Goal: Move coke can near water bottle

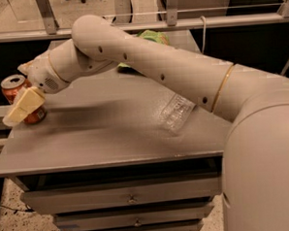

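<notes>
The coke can (13, 86), red-orange with a silver top, stands upright at the far left edge of the grey table (102, 134). My gripper (21, 105) is right at the can, and its cream end covers the can's front and lower part. The water bottle (176, 115), clear and crinkled, lies on its side at the table's right-centre, its upper end hidden behind my arm. The can and the bottle are far apart, across the width of the table.
A green snack bag (152, 37) lies at the back of the table, mostly hidden by my arm. My arm (161, 63) spans the table from right to left. Drawers (132, 198) sit under the tabletop. A metal rail (188, 23) runs behind.
</notes>
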`<state>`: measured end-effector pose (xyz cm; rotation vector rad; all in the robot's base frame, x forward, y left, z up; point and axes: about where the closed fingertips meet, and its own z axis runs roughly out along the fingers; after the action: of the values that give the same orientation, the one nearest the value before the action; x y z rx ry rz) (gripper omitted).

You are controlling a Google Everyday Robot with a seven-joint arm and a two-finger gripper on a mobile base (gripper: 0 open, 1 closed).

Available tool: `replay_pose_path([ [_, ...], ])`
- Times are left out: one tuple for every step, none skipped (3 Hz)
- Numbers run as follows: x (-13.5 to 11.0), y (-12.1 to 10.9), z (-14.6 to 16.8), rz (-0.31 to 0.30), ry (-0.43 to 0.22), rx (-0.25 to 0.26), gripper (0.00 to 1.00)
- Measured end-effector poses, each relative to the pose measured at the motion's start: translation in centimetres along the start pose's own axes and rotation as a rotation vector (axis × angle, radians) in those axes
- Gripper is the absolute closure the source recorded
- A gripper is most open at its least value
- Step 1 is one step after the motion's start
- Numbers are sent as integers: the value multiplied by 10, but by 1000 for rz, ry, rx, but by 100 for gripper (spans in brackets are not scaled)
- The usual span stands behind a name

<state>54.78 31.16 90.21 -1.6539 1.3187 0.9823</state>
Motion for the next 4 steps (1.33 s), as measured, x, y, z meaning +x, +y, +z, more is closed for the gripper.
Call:
replay_pose_path([
  [0, 2, 9, 17, -10, -11, 21],
  [0, 2, 7, 28, -20, 3, 45],
  [2, -3, -6, 42, -26, 46, 68],
  [7, -9, -35, 65, -37, 118, 91],
])
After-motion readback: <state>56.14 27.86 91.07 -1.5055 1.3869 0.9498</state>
